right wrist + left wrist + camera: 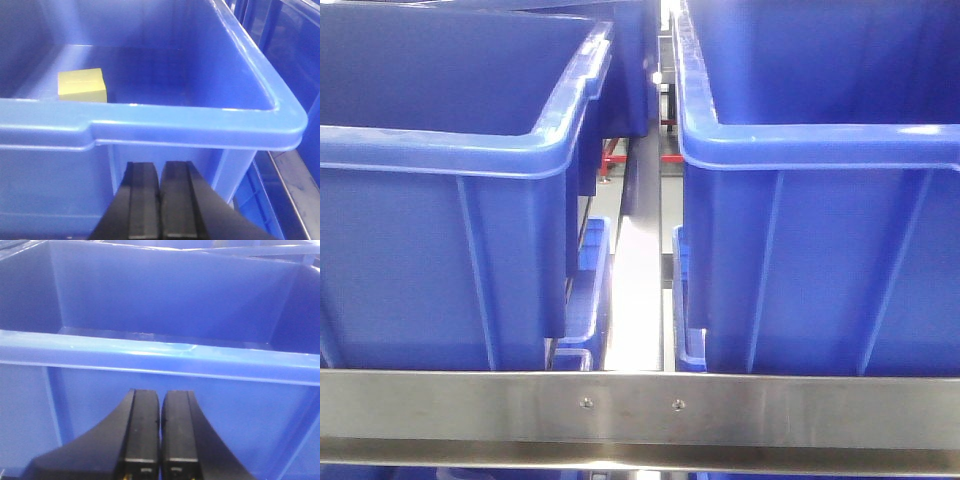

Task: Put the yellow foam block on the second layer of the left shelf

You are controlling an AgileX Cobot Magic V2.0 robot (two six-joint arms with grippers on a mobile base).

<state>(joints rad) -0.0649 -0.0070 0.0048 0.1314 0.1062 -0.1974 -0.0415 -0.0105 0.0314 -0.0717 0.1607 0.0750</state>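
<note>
Two big blue bins fill my front view, the left bin (450, 150) and the right bin (820, 150), side by side behind a steel rail (640, 405), with a narrow gap between them. From these views I cannot tell which shelf layer they sit on.

My right gripper (160, 200) hangs outside the near wall of a bin (190, 120), fingers pressed together and holding nothing. My left gripper (160, 440) is likewise closed and empty, low against another bin's front wall (160, 400); that bin's inside looks bare.

The block (82, 85) lies on the floor of the bin ahead of my right gripper, left of its middle, apart from my fingers.

I judge the pick not yet begun. To do it well, I should lift over the rim first, spread my fingers fully, then descend squarely over the block's flat sides.
</note>
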